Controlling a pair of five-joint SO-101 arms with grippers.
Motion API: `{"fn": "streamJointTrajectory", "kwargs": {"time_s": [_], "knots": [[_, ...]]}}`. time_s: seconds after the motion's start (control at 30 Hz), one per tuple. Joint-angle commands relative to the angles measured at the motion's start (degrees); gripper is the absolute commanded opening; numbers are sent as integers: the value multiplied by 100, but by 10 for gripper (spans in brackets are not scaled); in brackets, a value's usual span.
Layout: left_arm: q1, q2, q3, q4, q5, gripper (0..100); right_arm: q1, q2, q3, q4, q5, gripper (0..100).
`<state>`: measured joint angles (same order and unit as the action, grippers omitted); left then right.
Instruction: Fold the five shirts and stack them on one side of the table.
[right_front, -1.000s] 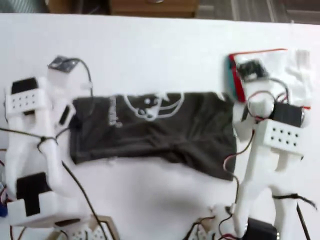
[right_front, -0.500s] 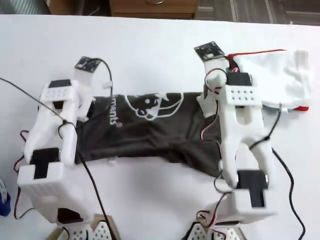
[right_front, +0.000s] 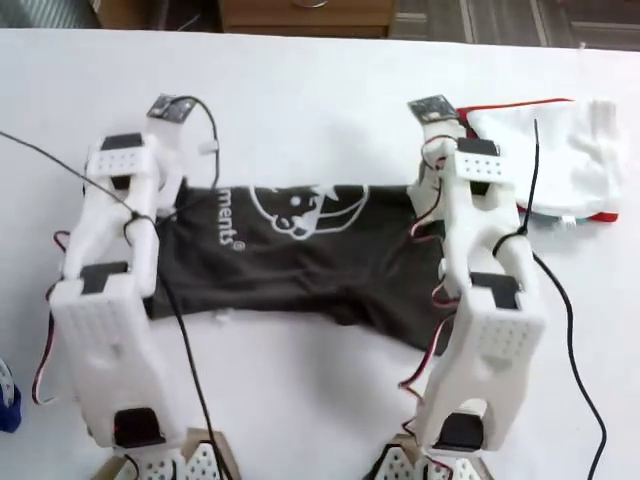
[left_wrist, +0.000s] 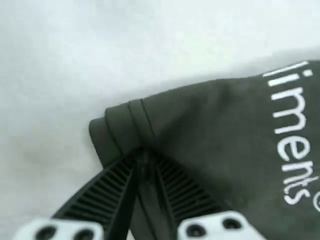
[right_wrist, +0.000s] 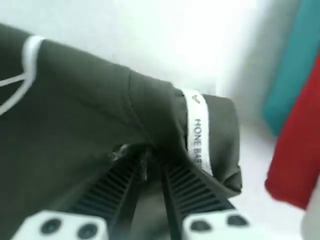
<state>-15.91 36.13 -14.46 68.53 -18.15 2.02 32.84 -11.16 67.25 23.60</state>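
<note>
Squarely in the middle of the white table (right_front: 300, 90): a dark shirt (right_front: 310, 265) with white print, laid out as a long band running crosswise between the two robots, its near edge rumpled and sagging toward the right. Pinched at both far corners. At the left end, just beside the printed lettering, a hemmed corner clamped in the left gripper (left_wrist: 145, 162), black ribbed jaws closed tight on the cloth. At the right end, a bunched corner bearing a white label (right_wrist: 196, 132), caught in the same way by the right gripper (right_wrist: 150, 160), jaws likewise closed on the fabric. Both corners low over the tabletop; impossible to tell whether resting on it or just clear of it. Further out, to the right of the dark shirt and just beside the right gripper, a stack of folded shirts (right_front: 560, 150): white on top, red and teal edges peeking out underneath. Over each end of the dark shirt, white arms (right_front: 110, 300) stretched forward and covering part of it, with cables (right_front: 180, 340) trailing across cloth and table.
</note>
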Motion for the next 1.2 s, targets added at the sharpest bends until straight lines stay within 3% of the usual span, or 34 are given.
{"fn": "streamJointTrajectory", "kwargs": {"time_s": [0.0, 0.2, 0.53, 0.83, 1.17], "knots": [[-220, 545, -1349, 484, 26, 25, 224, 435, -651, -75, -9, 20], [-220, 1881, -3662, 1591, 9, 25, 268, 936, -1424, 145, -9, 20], [-220, 3534, -6949, 2945, -44, 24, -110, 919, -3226, 1877, -26, 20], [-378, 3464, -7116, 3297, -299, 24, -92, 523, -4114, 3275, 105, 21], [-316, 2224, -6835, 3411, -299, 27, -251, -857, -3253, 3292, 141, 21]]}}
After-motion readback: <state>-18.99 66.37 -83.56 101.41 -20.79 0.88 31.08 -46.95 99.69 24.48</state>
